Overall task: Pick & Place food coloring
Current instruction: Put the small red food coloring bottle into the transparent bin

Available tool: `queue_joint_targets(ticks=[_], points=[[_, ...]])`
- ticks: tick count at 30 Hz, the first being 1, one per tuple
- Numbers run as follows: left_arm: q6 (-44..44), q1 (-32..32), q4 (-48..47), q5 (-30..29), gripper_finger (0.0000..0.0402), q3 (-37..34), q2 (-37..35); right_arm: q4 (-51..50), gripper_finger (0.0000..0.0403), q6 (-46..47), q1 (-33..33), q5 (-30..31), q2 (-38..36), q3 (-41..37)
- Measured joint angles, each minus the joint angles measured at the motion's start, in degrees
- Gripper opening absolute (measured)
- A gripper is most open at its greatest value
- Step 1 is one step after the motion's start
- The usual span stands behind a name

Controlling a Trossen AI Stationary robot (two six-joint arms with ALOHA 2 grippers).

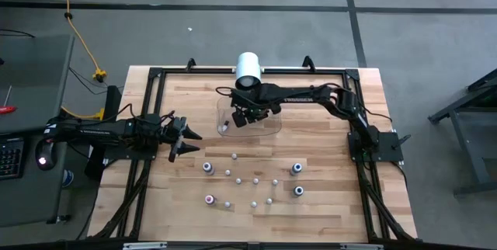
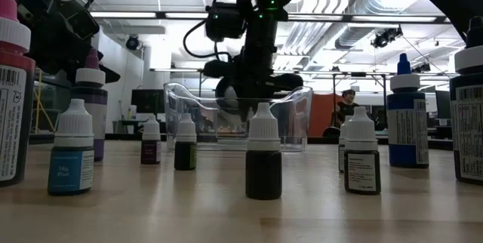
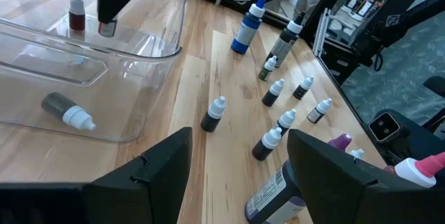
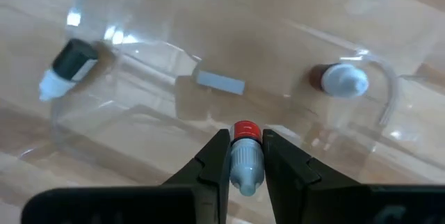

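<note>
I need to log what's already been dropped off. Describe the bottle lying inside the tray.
Find the clear plastic tray at the table's back centre, under the right gripper. Inside lies a small dark bottle with a white cap. Unlike the bottles on the wood, it lies on its side.

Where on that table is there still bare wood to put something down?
Bare: the near strip below the bottles, and the corner right of the tray. Crowded: the middle, among bottles, and the tray, where the right pincer holds one.
</note>
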Motion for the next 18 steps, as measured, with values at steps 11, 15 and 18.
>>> queue_joint_targets(ticks=[11, 15, 18], points=[[0.0, -0.02, 0.02, -0.04, 0.0234, 0.0, -0.01, 3.98, 0.0076, -0.68, -1.45, -2.82, 2.3, -0.05], [-0.01, -0.01, 0.02, -0.05, 0.0234, 0.0, -0.01, 3.96, 0.0077, -2.04, -1.69, -2.46, 2.17, 0.02], [0.0, -0.02, 0.01, -0.07, 0.0234, 0.0, 0.01, 4.04, 0.0077, -3.06, -1.73, -3.54, 2.2, 0.02]])
